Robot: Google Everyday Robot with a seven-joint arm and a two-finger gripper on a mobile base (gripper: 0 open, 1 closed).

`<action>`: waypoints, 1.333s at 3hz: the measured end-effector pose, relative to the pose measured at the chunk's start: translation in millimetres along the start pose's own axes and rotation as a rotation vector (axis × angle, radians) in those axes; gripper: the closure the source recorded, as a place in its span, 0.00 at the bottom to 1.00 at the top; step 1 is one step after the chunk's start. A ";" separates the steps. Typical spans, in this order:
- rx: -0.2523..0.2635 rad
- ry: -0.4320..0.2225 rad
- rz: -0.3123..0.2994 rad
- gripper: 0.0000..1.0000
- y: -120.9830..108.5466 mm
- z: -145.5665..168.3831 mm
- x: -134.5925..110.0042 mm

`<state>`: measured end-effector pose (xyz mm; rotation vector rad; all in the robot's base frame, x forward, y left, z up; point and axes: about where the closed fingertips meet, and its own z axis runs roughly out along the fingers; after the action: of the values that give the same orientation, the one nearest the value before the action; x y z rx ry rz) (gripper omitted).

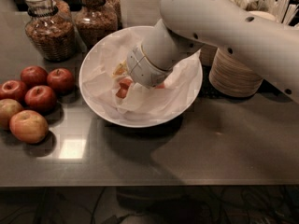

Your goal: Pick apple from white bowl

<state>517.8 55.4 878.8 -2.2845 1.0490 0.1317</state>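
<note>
Step in hand: the grasp. The gripper (122,76) is down inside the white bowl (140,123), at its centre, right against the apple (124,85). The apple lies low in the crumpled paper (163,97).

Next move, as judged: confirm a firm hold, then lift straight up, clear of the paper and rim.

Hidden: the wrist (147,66) covers most of the gripper, so it cannot be told whether it is open or closed. Only red slivers of the apple show. Six loose apples (32,97) sit apart on the counter (210,148).
</note>
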 end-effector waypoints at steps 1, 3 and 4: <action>0.000 0.000 0.000 0.89 0.0 0.0 0.0; 0.003 0.000 0.000 1.00 -0.2 -1.1 -1.2; 0.070 0.009 0.011 1.00 -9.3 -37.2 -11.2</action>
<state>510.9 46.2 917.0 -2.2187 1.0551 0.0883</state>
